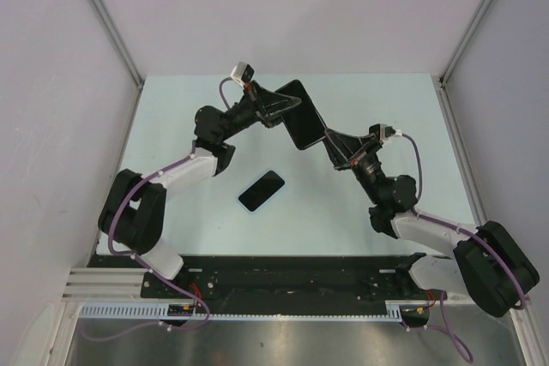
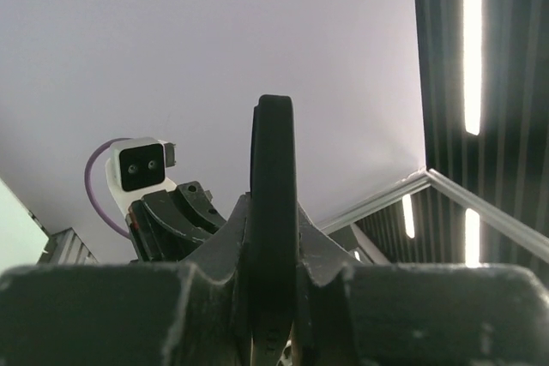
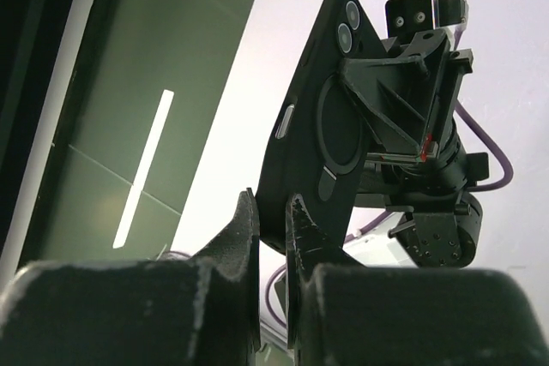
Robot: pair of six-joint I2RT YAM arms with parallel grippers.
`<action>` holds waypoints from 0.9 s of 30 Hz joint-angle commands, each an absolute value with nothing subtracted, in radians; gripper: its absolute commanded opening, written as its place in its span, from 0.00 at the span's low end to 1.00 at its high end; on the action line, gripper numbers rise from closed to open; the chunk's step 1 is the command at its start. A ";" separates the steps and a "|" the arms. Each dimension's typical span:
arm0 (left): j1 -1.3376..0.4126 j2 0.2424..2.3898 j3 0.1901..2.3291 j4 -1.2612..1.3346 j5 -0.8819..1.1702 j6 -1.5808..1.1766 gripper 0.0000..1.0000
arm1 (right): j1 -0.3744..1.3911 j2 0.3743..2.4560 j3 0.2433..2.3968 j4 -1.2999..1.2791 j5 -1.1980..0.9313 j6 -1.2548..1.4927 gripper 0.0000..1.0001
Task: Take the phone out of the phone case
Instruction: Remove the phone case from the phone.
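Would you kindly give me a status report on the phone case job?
Left gripper, right gripper both shut on phone case, held aloft. Phone seemingly still inside. Second phone lies on table below, not in the way.

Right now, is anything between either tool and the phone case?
Nothing visible. Both tools are clamped on the phone case, held above the table: left tool on its far-left edge, right tool on its near-right end. A handset lies on the table, apart.
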State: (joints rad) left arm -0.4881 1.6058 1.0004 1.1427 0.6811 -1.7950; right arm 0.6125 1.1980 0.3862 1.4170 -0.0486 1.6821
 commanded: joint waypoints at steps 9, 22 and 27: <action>-0.488 1.428 0.945 1.440 0.845 -1.853 0.00 | 0.506 0.942 0.411 1.044 -0.071 1.393 0.12; -0.488 1.462 0.894 1.439 0.936 -1.844 0.00 | 0.456 0.726 0.586 0.363 -0.192 1.085 0.29; -0.488 1.411 0.870 1.205 0.980 -1.650 0.00 | 0.570 0.735 0.760 0.117 -0.095 0.858 0.33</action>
